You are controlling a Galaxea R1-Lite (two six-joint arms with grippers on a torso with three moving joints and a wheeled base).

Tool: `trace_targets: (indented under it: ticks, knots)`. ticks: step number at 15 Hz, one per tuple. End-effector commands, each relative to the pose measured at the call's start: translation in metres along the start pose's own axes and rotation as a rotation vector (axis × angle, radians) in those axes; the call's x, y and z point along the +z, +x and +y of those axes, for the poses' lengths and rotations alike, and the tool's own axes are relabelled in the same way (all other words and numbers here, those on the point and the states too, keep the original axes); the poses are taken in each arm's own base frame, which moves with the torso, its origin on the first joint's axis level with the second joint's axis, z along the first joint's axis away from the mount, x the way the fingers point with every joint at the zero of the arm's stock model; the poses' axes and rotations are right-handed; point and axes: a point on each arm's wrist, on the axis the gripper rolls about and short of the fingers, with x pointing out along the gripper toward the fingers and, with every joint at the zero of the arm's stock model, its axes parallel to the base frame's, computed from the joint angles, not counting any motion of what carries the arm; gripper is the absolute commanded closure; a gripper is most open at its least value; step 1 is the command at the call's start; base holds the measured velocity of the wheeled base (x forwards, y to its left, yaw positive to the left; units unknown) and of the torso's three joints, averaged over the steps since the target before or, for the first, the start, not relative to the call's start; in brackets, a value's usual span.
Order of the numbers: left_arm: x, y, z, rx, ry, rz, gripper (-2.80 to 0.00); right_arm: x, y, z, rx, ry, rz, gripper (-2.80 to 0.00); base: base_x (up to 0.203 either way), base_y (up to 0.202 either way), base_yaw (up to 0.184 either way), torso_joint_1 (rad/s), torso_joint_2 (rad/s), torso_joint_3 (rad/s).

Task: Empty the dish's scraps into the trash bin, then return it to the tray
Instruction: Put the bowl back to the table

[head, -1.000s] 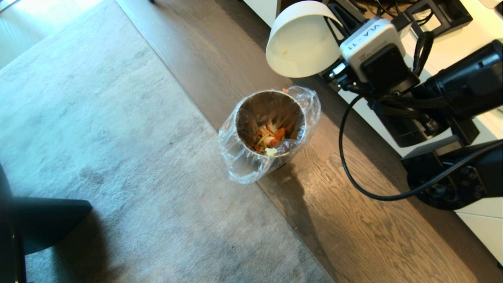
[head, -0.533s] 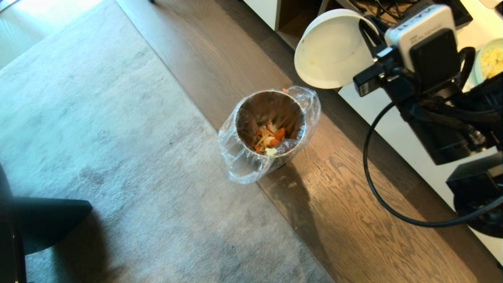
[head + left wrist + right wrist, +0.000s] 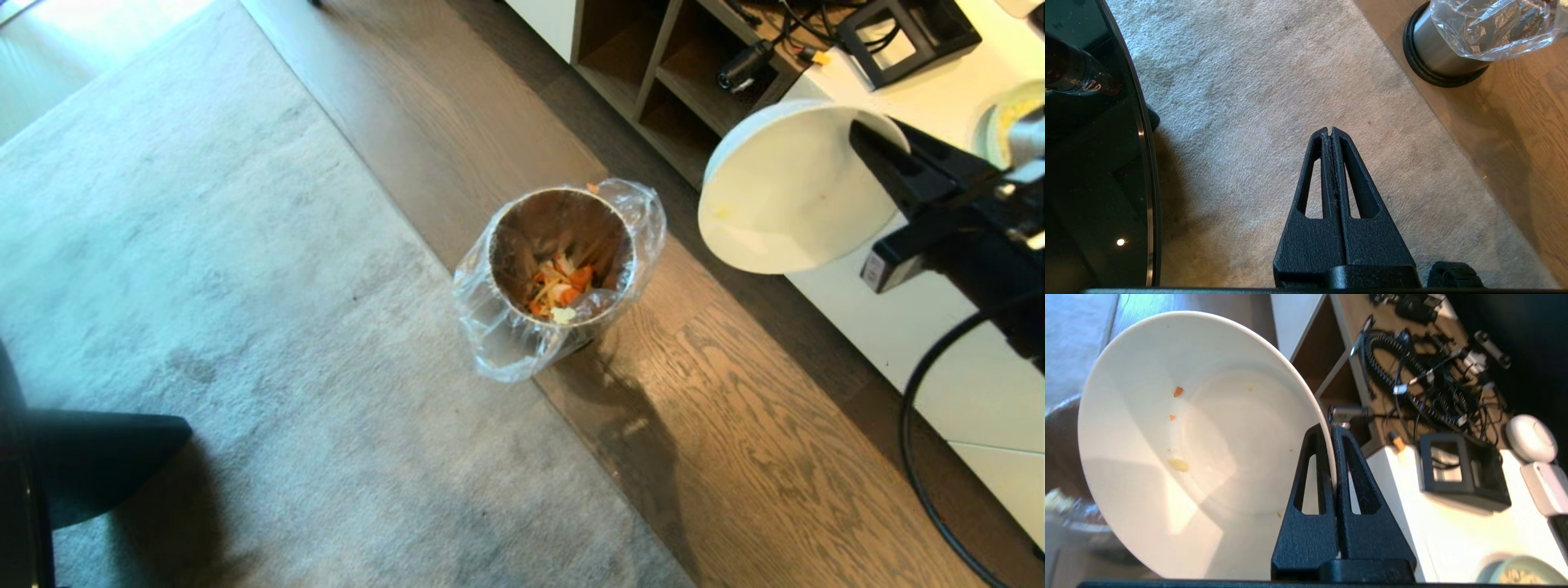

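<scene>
White dish [image 3: 788, 192] – rim pinched in right hand [image 3: 1331, 430] – beside trash bin [image 3: 561, 255]

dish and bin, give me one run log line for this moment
phase: dumped, tray return not done | dish: tilted, nearly empty, gripped at rim by right gripper | scraps: in trash bin | left gripper: shut, idle

The trash bin [image 3: 562, 269] stands on the wood floor [image 3: 735, 425] beside the rug [image 3: 245, 327].

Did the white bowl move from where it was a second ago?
Yes. The bowl went right and lower in the head view, away from above the trash bin, which stayed put, toward the white cabinet.
</scene>
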Motion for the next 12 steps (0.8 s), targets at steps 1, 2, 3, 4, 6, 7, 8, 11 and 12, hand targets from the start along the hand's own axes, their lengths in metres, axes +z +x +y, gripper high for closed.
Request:
trace_targets:
  ticks: [1, 2, 3, 4, 6, 7, 8, 11, 12]
  knots:
    - [0.000, 0.000, 0.000, 0.001, -0.001, -0.001, 0.00, 0.005, -0.032, -0.016, 0.000, 0.003, 0.005, 0.00, 0.000, 0.000, 0.000, 0.000, 0.00, 0.000]
    - [0.000, 0.000, 0.000, 0.001, -0.001, -0.001, 0.00, 0.003, -0.041, -0.017, 0.016, 0.007, 0.023, 0.00, 0.000, 0.000, 0.000, 0.000, 0.00, 0.000]
    - [0.000, 0.000, 0.000, 0.001, -0.001, -0.001, 0.00, 0.002, -0.048, -0.018, 0.022, 0.009, 0.037, 0.00, 0.000, 0.000, 0.000, 0.000, 0.00, 0.000]
    - [0.000, 0.000, 0.000, 0.001, -0.001, -0.001, 0.00, 0.000, -0.055, -0.019, 0.024, 0.012, 0.059, 0.00, 0.000, 0.000, 0.000, 0.000, 0.00, 0.000]
    - [0.000, 0.000, 0.000, 0.001, -0.001, -0.001, 0.00, -0.006, -0.072, -0.018, 0.050, 0.020, 0.102, 0.00, 0.000, 0.000, 0.000, 0.000, 0.00, 0.000]
    - [0.000, 0.000, 0.000, 0.001, -0.001, -0.001, 0.00, -0.010, -0.082, -0.018, 0.069, 0.024, 0.124, 0.00, 0.000, 0.000, 0.000, 0.000, 0.00, 0.000]
    - [0.000, 0.000, 0.000, 0.001, -0.001, -0.001, 0.00, -0.016, -0.093, -0.016, 0.087, 0.031, 0.160, 0.00, 0.000, 0.000, 0.000, 0.000, 0.00, 0.000]
    - [0.000, 0.000, 0.000, 0.001, -0.001, -0.001, 0.00, -0.045, -0.119, -0.012, 0.074, 0.049, 0.334, 0.00, 0.000, 0.000, 0.000, 0.000, 0.00, 0.000]
    - [0.000, 0.000, 0.000, 0.001, -0.001, -0.001, 0.00, -0.054, -0.127, -0.011, 0.053, 0.080, 0.400, 0.00, 0.000, 0.000, 0.000, 0.000, 0.00, 0.000]
